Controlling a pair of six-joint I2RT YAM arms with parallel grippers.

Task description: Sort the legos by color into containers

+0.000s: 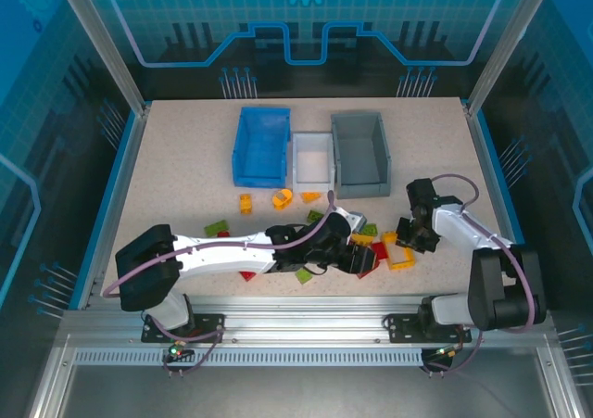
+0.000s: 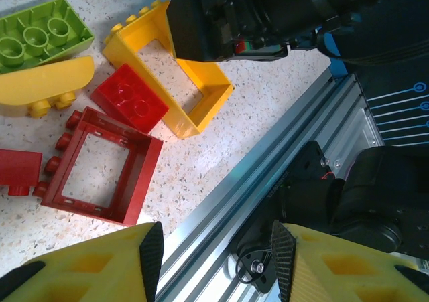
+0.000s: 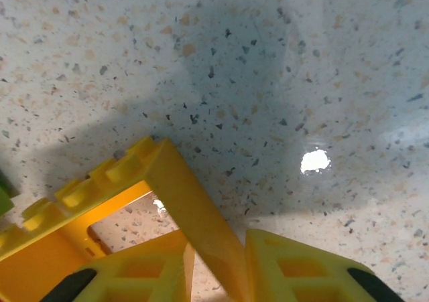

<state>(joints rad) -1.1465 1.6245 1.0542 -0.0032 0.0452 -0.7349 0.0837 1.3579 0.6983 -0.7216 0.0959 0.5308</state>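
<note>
R pincer sits low on the surface, jaws narrow and pinched on one thin wall of the yellow frame. Makes sense: the frame is hollow and lies flat, so a wall is the only part that fits btw the pads. The frame lies at the near-right end of the lego heap, well apart from the blue bin, white bin and grey bin.

L pincer hangs half-wide w/ nothing in it above the lego heap, just left of the yellow frame.

Obstacles: red brick is against or just beside the frame's side (can't tell which), w/ the red frame next to it. L arm crowds the lift path.
</note>
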